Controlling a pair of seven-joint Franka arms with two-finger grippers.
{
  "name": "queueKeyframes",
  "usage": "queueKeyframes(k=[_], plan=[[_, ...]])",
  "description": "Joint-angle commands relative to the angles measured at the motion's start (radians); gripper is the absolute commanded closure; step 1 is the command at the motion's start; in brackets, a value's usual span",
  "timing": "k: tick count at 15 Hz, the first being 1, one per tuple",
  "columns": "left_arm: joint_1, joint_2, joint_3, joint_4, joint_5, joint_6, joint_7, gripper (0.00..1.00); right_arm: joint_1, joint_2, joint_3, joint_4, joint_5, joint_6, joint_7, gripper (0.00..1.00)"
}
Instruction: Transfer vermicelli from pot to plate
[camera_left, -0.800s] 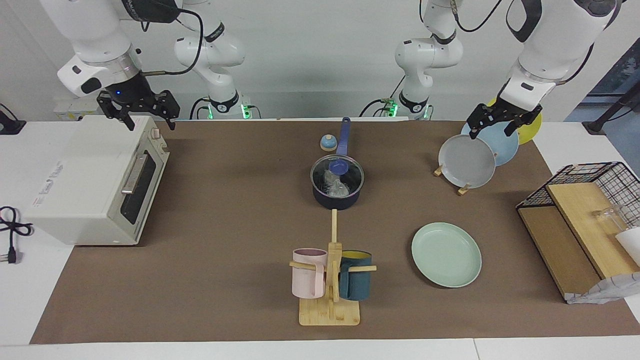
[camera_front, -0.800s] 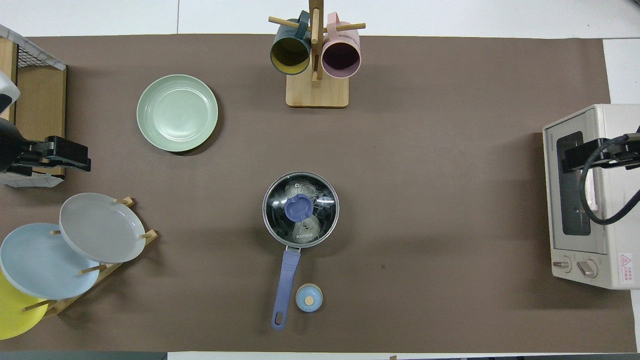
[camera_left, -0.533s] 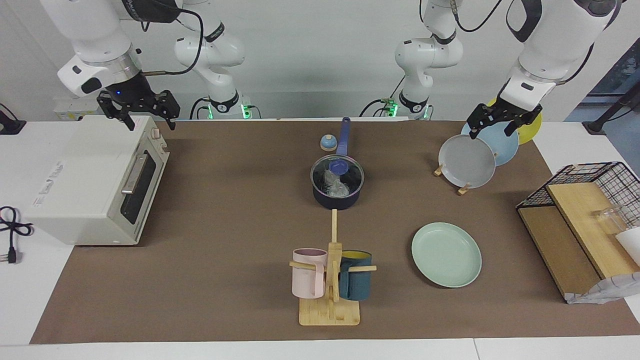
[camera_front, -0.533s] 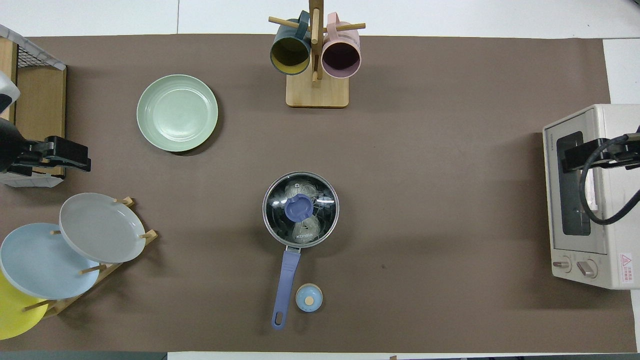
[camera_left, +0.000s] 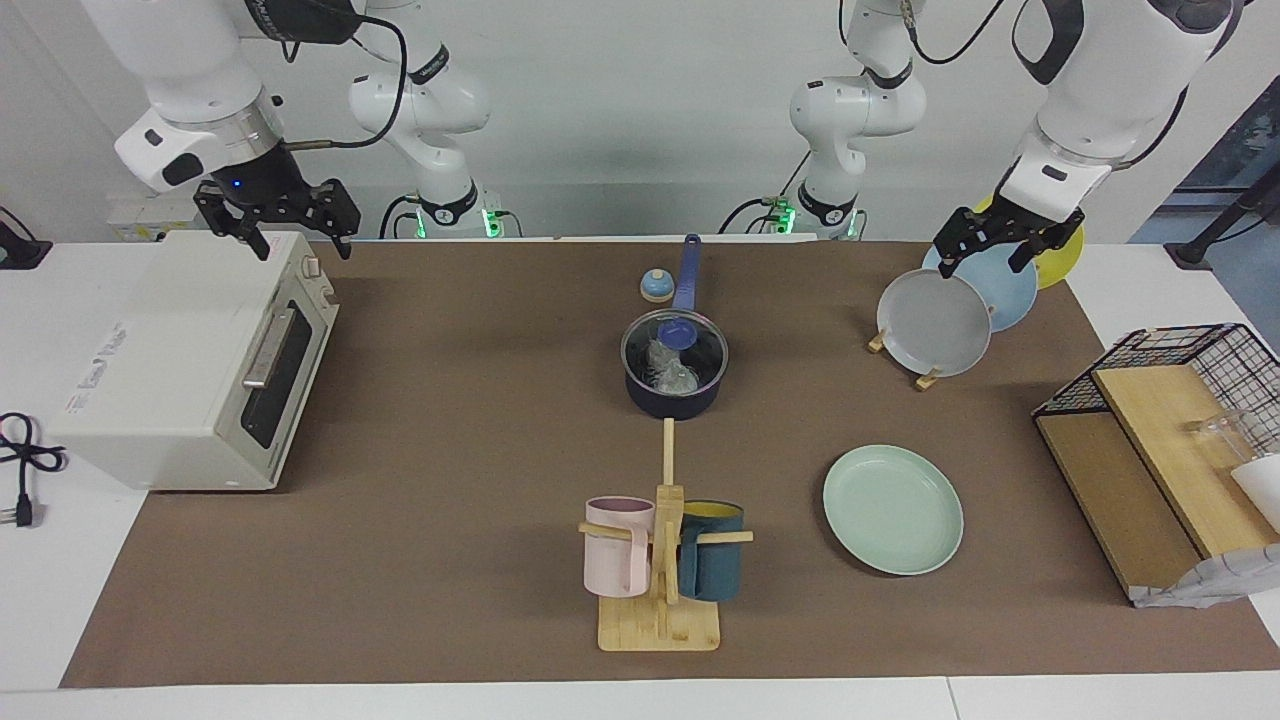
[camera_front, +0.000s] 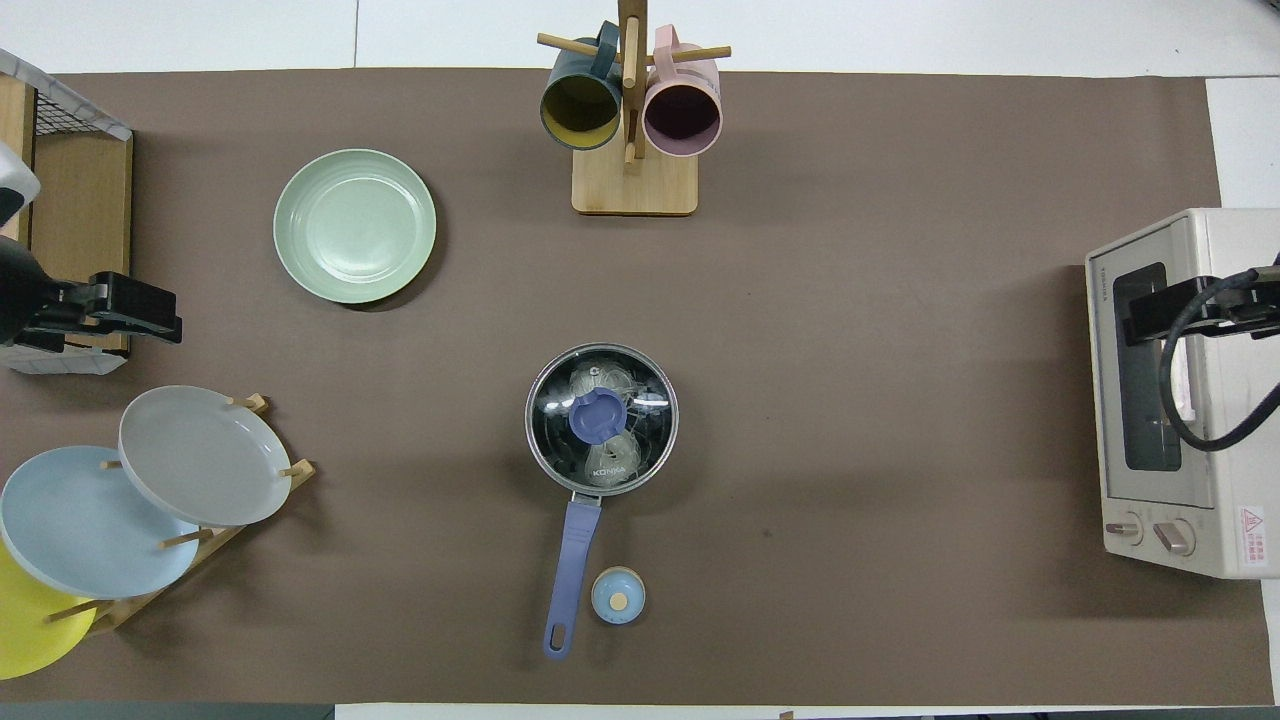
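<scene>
The dark navy pot (camera_left: 674, 388) stands mid-table with a glass lid (camera_front: 640, 400) on it, and its blue handle (camera_front: 572, 560) points toward the robots. Whitish vermicelli (camera_left: 668, 372) shows through the lid; it also shows in the overhead view (camera_front: 612, 466). The mint-green plate (camera_left: 893, 509) lies bare, farther from the robots than the pot, toward the left arm's end (camera_front: 354, 225). My left gripper (camera_left: 982, 260) is open and empty, up over the plate rack. My right gripper (camera_left: 302, 246) is open and empty, up over the toaster oven. Both are far from the pot.
A toaster oven (camera_left: 190, 360) stands at the right arm's end. A wooden rack (camera_left: 925, 378) holds grey, light blue and yellow plates. A mug tree (camera_left: 660, 620) with a pink and a teal mug stands farther from the robots than the pot. A small blue knob-like object (camera_left: 656, 286) lies beside the handle. A wire basket (camera_left: 1165, 345) is at the left arm's end.
</scene>
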Motion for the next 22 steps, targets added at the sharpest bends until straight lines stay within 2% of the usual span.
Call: queueKeyframes(k=[1,3,5,9,12,15,17,22], plan=[[0.011,-0.019,-0.004,-0.017,-0.011,0.0,-0.005,0.0,-0.004,-0.019,0.005,-0.012,0.013,-0.028,-0.007,0.0],[0.011,-0.02,-0.002,-0.017,-0.011,0.0,-0.005,0.0,0.017,-0.018,0.009,-0.01,0.037,-0.03,-0.034,0.0],[0.011,-0.019,-0.002,-0.017,-0.011,-0.001,-0.005,0.0,0.063,-0.013,0.01,-0.013,0.088,-0.001,0.013,0.0],[0.011,-0.019,-0.004,-0.017,-0.011,0.0,-0.005,0.0,0.288,0.025,0.012,-0.009,0.096,0.059,0.272,0.0],[0.011,-0.02,-0.004,-0.017,-0.011,0.0,-0.005,0.0,0.423,0.087,0.015,0.011,0.094,0.103,0.428,0.0],[0.011,-0.02,-0.004,-0.017,-0.011,0.0,-0.005,0.0,0.618,0.215,0.018,0.054,0.068,0.217,0.637,0.0],[0.011,-0.02,-0.004,-0.017,-0.011,0.0,-0.005,0.0,0.675,0.275,0.018,0.057,0.042,0.304,0.688,0.0],[0.011,-0.02,-0.002,-0.017,-0.011,-0.001,-0.005,0.0,0.737,0.317,0.018,-0.047,0.024,0.453,0.708,0.0]])
